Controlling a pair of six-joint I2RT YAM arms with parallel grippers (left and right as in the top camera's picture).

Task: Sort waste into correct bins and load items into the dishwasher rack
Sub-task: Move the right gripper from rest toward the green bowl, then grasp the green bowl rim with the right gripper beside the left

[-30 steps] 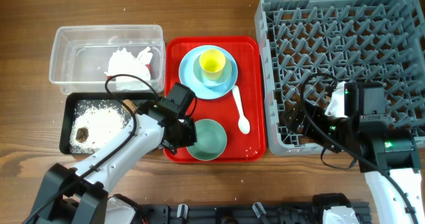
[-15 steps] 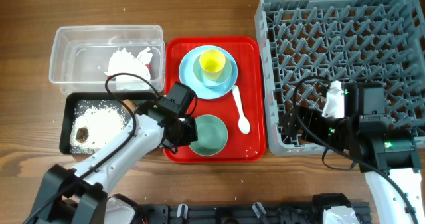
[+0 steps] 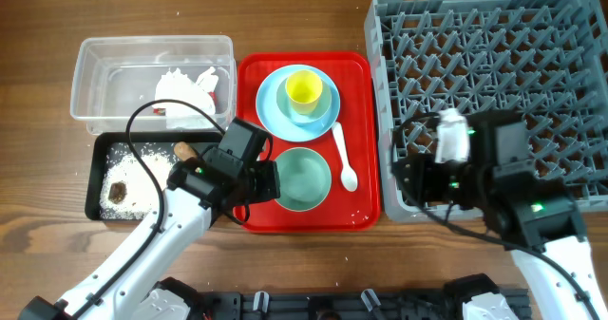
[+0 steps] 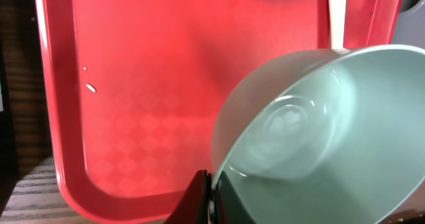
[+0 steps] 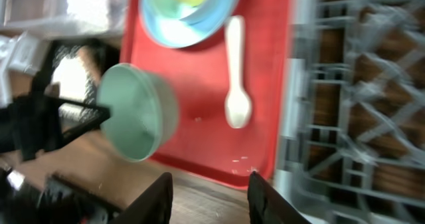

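L pincer (image 4: pixel 210 197) clamps pale green bowl (image 3: pixel 304 178) rim, tilted — over tray (image 3: pixel 366 202); R pincer (image 5: pixel 209 194) agape

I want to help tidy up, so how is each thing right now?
Green bowl, tipped up, gripped by left hand.
Right hand, open, holding nothing.
Yellow cup, upright in blue bowl.
Spoon, lying flat on tray.
Clear tub, holds tissue.
Black tub, holds crumbs.

White arm links (image 3: pixel 142 254), black joints (image 3: pixel 242 144), looping black cables (image 3: pixel 152 104), green LEDs (image 3: pixel 537 207)
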